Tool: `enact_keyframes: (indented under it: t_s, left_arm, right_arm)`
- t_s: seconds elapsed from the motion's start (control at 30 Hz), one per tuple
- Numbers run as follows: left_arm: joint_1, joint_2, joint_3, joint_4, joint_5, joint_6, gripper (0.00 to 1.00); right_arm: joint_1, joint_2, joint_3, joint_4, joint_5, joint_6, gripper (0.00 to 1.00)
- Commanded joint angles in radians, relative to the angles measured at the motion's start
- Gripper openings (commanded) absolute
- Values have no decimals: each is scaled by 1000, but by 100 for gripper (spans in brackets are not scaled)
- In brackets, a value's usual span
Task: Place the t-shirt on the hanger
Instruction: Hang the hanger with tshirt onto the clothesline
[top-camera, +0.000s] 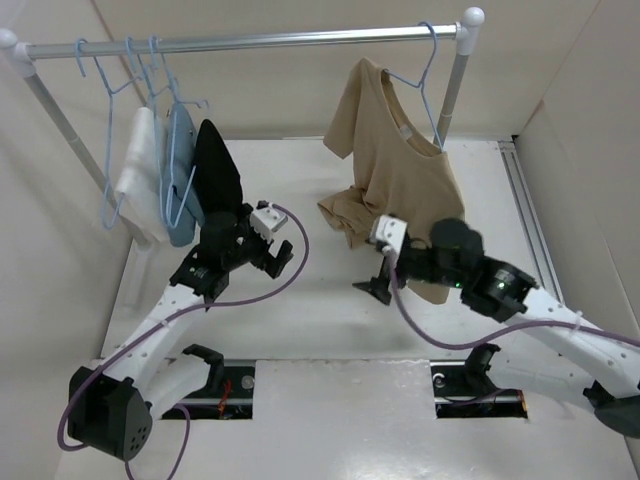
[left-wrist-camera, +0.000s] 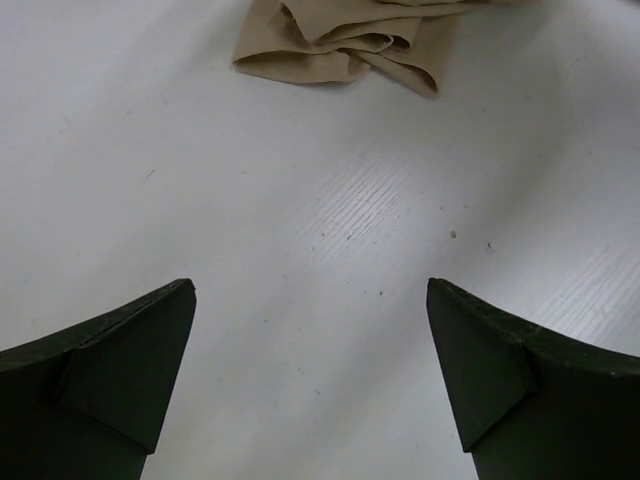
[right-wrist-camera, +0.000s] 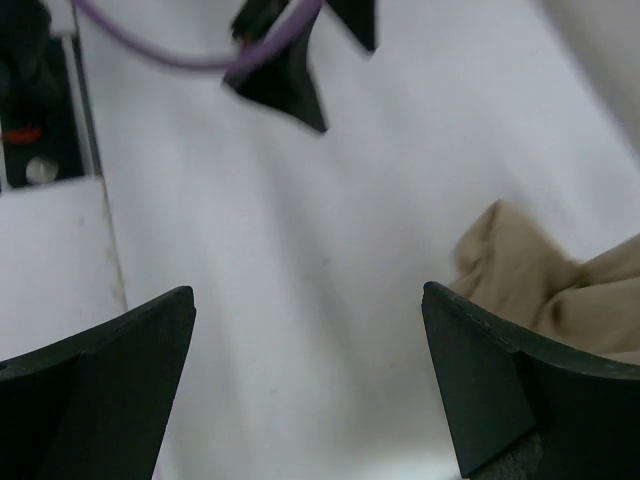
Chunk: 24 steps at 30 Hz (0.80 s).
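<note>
Right tool (right-wrist-camera: 308, 295), black wedge tips apart, beside crumpled tan t-shirt (right-wrist-camera: 545, 290)

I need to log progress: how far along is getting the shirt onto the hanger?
Nearly done, it seems. Done: the shirt hangs from the hanger, hooked on the rail. In hand: nothing; the left tool and right tool are open, empty, above the table. Left: perhaps only tidying, since the shirt's bottom lies bunched on the table.
</note>
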Motion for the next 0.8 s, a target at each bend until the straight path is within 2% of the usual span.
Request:
enact_keyframes:
  t_s: [0.0, 0.13, 0.23, 0.47, 0.5, 0.6, 0.67, 0.77]
  left_arm:
    - [-3, -47, -43, 69, -43, -1, 100]
    - [-3, -77, -100, 108, -78, -1, 100]
    - [-3, -87, -146, 149, -104, -1, 100]
    - [7, -114, -235, 253, -187, -60, 100]
    - [7, -114, -244, 264, -211, -74, 100]
    - [17, -136, -295, 319, -311, -125, 100]
    - [26, -146, -320, 329, -333, -125, 100]
    - [35, -157, -347, 364, -342, -148, 100]
  right_arm:
    - [80, -14, -103, 22, 84, -10, 100]
    - [148, -59, -285, 123, 211, 22, 100]
    - [148, -80, -407, 229, 289, 102, 100]
    - [148, -109, -476, 292, 528, 358, 100]
    - [148, -109, -487, 292, 551, 451, 100]
    - [148, -109, -501, 283, 569, 537, 100]
    - [148, -99, -501, 260, 536, 565, 100]
    - [148, -99, -510, 191, 588, 652, 100]
